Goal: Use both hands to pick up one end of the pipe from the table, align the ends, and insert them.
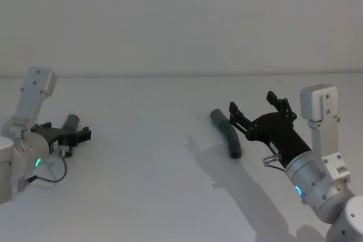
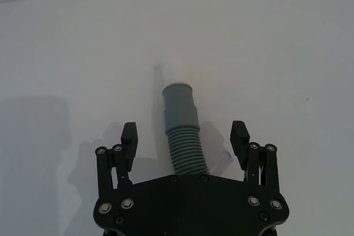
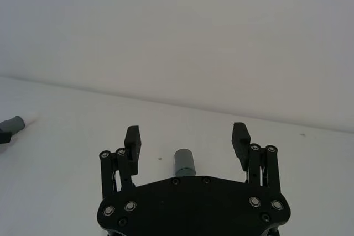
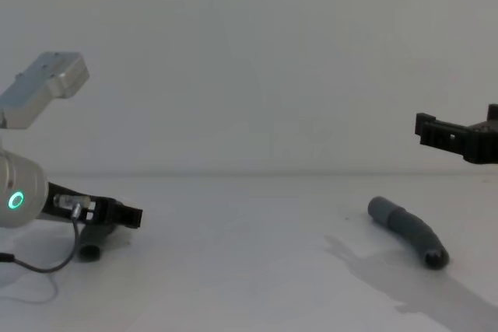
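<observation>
Two dark grey ribbed pipe pieces lie on the white table point(image 1: 142, 157). The left piece point(image 1: 71, 121) point(image 2: 181, 128) point(image 4: 91, 245) lies between the spread fingers of my left gripper point(image 1: 68, 131) point(image 2: 185, 136) point(image 4: 110, 218), which is low at the table and open; its smooth cuff end point(image 2: 178, 96) sticks out past the fingertips. The right piece point(image 1: 227, 134) point(image 4: 408, 229) lies bent near the middle right. My right gripper point(image 1: 252, 102) point(image 3: 187, 139) point(image 4: 459, 128) hangs open above and just right of it, off the table. One cuff end point(image 3: 185, 162) shows below its palm.
The table meets a plain white wall point(image 1: 181, 26) at the back. A thin black cable point(image 1: 54, 175) loops under my left wrist. The other pipe piece point(image 3: 11, 124) shows far off in the right wrist view. Bare table lies between the two pieces.
</observation>
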Motion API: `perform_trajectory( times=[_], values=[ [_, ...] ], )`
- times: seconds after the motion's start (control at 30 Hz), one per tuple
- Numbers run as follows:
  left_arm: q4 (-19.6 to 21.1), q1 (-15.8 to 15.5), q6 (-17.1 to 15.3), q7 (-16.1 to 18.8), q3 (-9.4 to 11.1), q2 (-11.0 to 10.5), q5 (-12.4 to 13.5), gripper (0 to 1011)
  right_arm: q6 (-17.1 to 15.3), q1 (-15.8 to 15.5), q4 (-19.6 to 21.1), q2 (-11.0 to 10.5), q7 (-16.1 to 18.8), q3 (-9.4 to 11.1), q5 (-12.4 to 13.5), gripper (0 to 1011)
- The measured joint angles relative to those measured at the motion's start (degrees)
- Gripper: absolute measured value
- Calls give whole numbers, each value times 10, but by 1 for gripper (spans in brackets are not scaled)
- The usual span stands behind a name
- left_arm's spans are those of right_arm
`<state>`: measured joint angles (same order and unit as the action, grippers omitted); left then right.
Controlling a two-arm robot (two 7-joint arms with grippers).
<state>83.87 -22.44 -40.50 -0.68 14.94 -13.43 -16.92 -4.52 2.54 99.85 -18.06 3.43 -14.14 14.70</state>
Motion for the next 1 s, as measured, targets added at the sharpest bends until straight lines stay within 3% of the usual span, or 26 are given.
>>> perform_trajectory(
  times=[1.0],
  values=[
    [-51,-26,0,-7,6,15,15,984,0,0,0,0,0,0,0,1002]
  ],
)
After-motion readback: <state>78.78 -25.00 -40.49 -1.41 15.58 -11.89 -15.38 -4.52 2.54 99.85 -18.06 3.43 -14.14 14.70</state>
